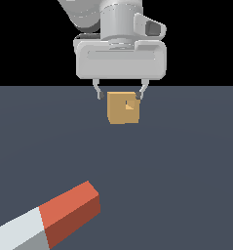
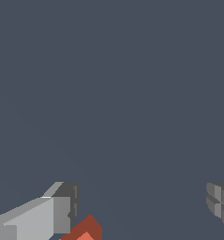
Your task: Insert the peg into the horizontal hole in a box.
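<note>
Tan box (image 1: 123, 108), one; red-white peg (image 1: 49, 217), one; pincer (image 1: 120, 95) wide.

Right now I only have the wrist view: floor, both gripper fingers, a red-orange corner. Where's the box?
Observer: In the exterior view the box sits on the floor, showing just under the open gripper. I cannot tell how far apart they are in depth.
Operator: Which way does the hole face?
Observer: The hole is in the face turned toward the exterior camera, off-centre toward the top and the exterior view's right.
Operator: And the red corner?
Observer: That is the peg. It lies free on the floor well apart from the box, red-orange half nearer the box, white half running off the exterior view's lower left.
</note>
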